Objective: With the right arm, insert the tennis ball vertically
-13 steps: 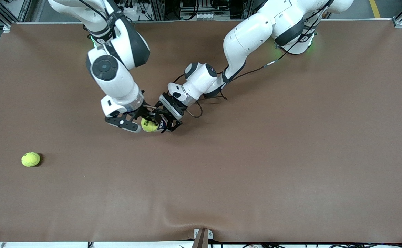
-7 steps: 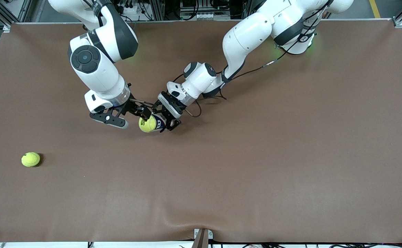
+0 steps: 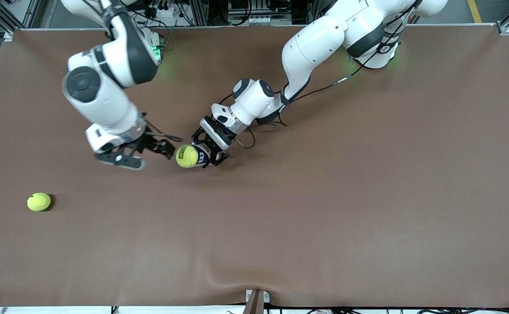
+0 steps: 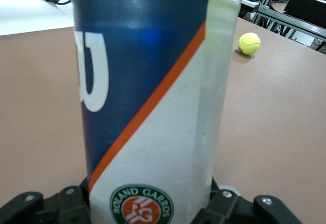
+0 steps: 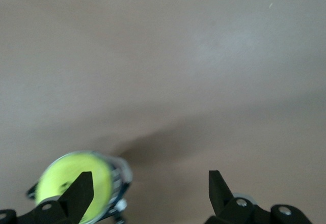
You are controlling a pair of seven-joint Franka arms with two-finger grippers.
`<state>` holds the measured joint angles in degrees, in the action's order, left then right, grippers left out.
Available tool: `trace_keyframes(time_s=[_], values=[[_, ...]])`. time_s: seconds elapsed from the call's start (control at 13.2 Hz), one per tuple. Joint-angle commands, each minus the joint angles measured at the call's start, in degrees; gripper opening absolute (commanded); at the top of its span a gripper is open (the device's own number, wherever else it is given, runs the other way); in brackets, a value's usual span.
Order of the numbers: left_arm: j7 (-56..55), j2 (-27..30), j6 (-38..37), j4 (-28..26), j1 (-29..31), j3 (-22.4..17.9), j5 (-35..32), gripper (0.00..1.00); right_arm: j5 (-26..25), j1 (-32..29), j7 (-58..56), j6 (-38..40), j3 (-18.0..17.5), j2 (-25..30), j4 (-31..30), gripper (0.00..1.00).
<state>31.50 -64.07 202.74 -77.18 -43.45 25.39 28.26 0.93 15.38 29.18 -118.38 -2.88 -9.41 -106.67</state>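
front view: right fingers (image 3: 143, 153) wide, beside ball (image 3: 186, 156) in left-held can (image 3: 198, 155).

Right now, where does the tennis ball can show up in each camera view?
Front view: can mid-table, held by the left gripper, a ball at its mouth.
Left wrist view: can fills the picture.
Right wrist view: can's mouth at the lower edge.
Shared landmark: the brown table.

spread right tool (image 5: 147, 188), tennis ball (image 5: 76, 180), table (image 5: 204, 56)
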Motion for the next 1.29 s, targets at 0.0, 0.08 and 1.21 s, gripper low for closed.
trace_keyframes(time_s=[0.0,0.08,1.21], values=[[-0.3,0.09,0.73,0.54,-0.5,-0.87,-2.67,0.76,-0.05,-7.61,-14.95,-0.09,-0.64,0.53,-0.29,1.0],[-0.3,0.09,0.73,0.54,-0.5,-1.39,-3.81,0.76,-0.4,-10.77,-21.81,-0.53,-0.64,0.27,-0.29,1.0],[-0.3,-0.79,0.73,0.8,0.12,-3.77,-10.24,0.8,-0.93,-39.89,-68.55,-28.4,-0.55,-27.76,14.72,1.0]])
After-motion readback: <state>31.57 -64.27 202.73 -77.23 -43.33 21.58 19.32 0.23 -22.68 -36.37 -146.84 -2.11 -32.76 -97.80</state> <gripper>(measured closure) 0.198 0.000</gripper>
